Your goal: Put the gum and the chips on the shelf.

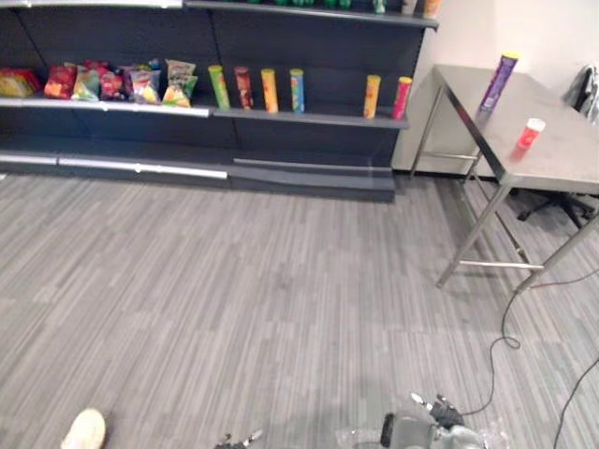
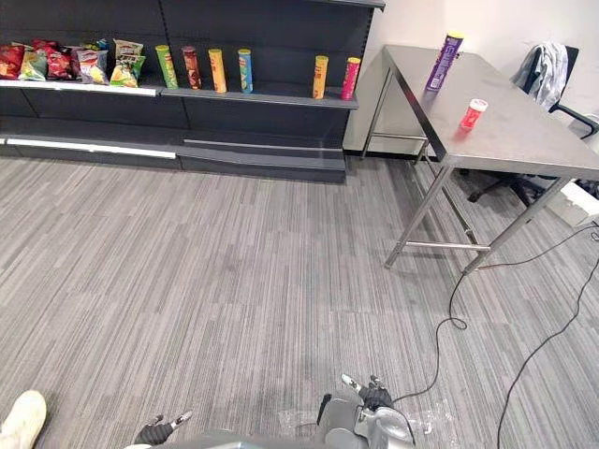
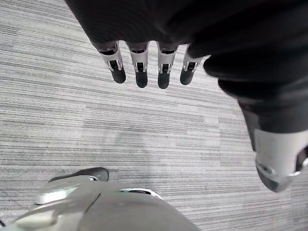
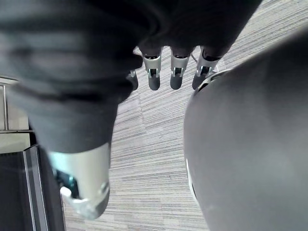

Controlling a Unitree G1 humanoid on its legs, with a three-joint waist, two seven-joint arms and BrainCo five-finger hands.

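Purple chips can [image 1: 499, 82] and red gum [image 1: 530, 134] on the table [image 1: 562, 164], shelf [image 1: 309, 117] well apart, left hand [image 3: 141, 72] and right hand [image 4: 175, 74] open, holding nothing

No print legible from my position. Tubes [image 1: 270, 90] and bags [image 1: 140, 84] on the far shelf [image 1: 318, 118], purple tube [image 1: 499, 82] and red tub [image 1: 530, 134] on the right table [image 1: 562, 159]: lettering too small to read.
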